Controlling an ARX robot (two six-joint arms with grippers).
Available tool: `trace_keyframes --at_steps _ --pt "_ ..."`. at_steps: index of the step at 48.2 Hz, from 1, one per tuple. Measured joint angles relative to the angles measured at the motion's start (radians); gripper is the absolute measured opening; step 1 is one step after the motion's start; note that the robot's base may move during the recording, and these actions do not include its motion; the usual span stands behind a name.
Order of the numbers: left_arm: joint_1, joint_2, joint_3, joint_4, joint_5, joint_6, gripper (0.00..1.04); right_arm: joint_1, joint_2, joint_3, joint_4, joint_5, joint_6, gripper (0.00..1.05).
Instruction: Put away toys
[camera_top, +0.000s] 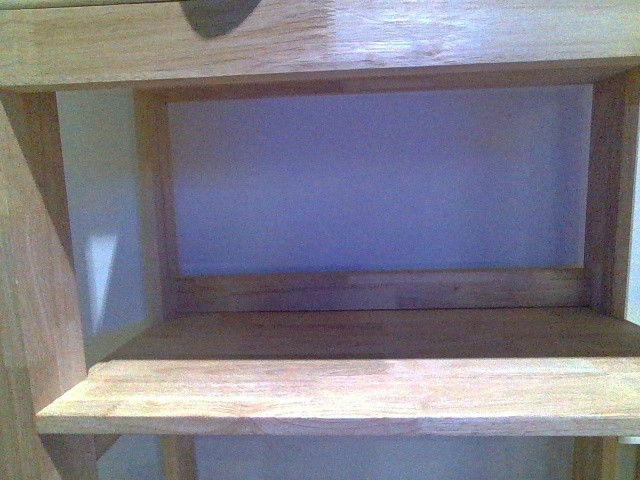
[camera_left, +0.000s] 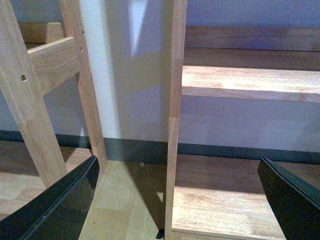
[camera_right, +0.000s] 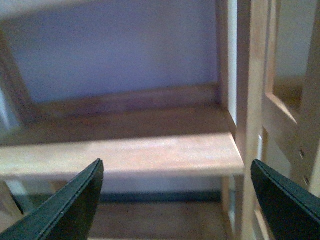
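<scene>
**Both grippers open and empty in front of a bare shelf; no toy in sight**

The left gripper (camera_left: 177, 200) has its jaws spread wide, and nothing is between them. Its two dark fingers (camera_left: 55, 207) frame a wooden upright post (camera_left: 175, 115) of the shelf unit, and behind it there is the wooden floor (camera_left: 220, 200) and a dark baseboard (camera_left: 225, 150) along the wall.

The right gripper (camera_right: 177, 200) is also wide open and carries nothing. Between its fingers (camera_right: 65, 210) one sees the shelf board (camera_right: 125, 155), which has nothing on it, and the right side frame (camera_right: 250, 100) of the unit.

In the front view, the same light wooden shelf (camera_top: 350, 390) fills the picture, with a pale wall (camera_top: 380, 180) behind it and another board (camera_top: 300, 40) above. Neither arm appears in this view.

The orange-yellow plush toy is not visible in any of the three views, so I cannot say where it is. The part of the shelf that shows holds no toy. My judgement is that the putting away is not finished, or at least not shown as finished: the toy must first be found and grasped, then carried to its place. It may also be stored somewhere out of view; the pictures do not decide this.
</scene>
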Motion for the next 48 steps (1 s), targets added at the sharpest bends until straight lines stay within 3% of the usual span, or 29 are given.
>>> trace_keyframes --at_steps 3,9,13,18,25,48 --pt "0.000 0.000 0.000 0.000 -0.001 0.000 0.99 0.033 -0.016 -0.010 -0.080 0.036 -0.051 0.77" --pt "0.000 0.000 0.000 0.000 0.000 0.000 0.99 0.085 -0.047 -0.047 -0.093 0.085 -0.098 0.62" --pt "0.000 0.000 0.000 0.000 -0.001 0.000 0.99 0.124 -0.076 -0.079 -0.087 0.122 -0.117 0.46" --pt "0.000 0.000 0.000 0.000 -0.001 0.000 0.99 0.241 -0.105 -0.113 -0.084 0.262 -0.126 0.29" --pt "0.000 0.000 0.000 0.000 -0.001 0.000 0.99 0.286 -0.132 -0.154 -0.072 0.278 -0.136 0.03" --pt "0.000 0.000 0.000 0.000 0.000 0.000 0.99 0.290 -0.193 -0.231 -0.053 0.281 -0.138 0.03"
